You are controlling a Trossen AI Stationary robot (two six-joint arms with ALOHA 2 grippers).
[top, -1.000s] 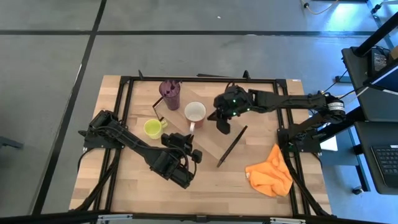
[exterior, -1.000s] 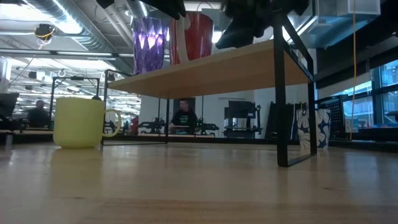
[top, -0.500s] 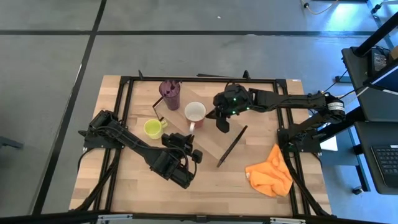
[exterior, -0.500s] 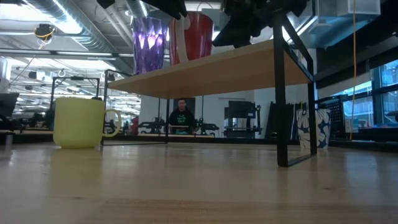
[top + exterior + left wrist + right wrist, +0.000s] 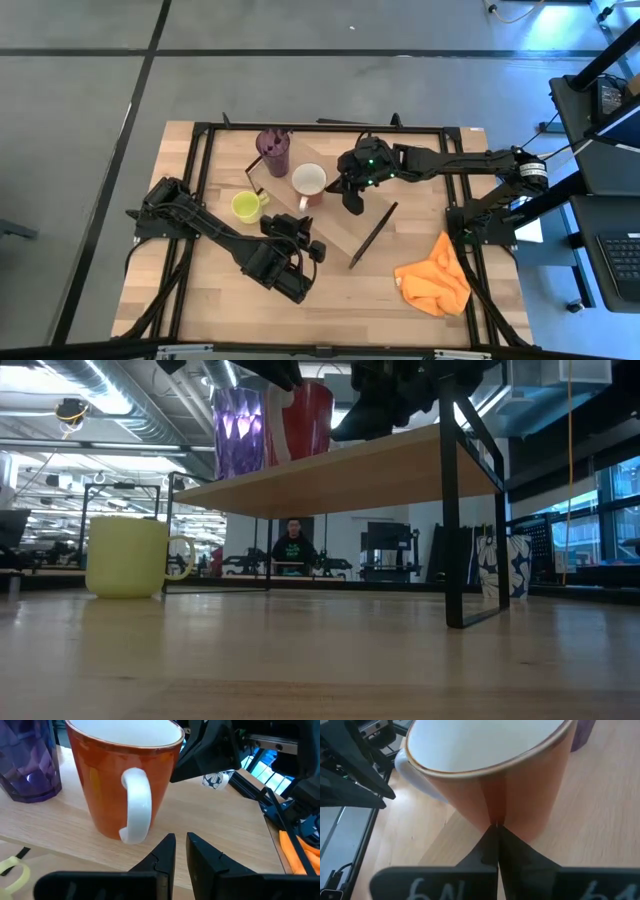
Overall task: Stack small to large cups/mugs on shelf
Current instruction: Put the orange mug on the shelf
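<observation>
The brownish mug (image 5: 308, 180) stands on the shelf (image 5: 345, 235), just beside the purple tumbler (image 5: 272, 150), and in the low view it looks tilted toward that tumbler. The right gripper (image 5: 352, 196), fingers closed and empty, presses its tips against the mug's wall on the side away from the tumbler. Pushed harder, the mug could tip over or knock the tumbler off the shelf. The left gripper (image 5: 297, 247) waits by the mug's handle side, fingers slightly parted, holding nothing. The yellow-green mug (image 5: 246, 206) sits on the table beside the shelf; whether it touches the frame is unclear.
</observation>
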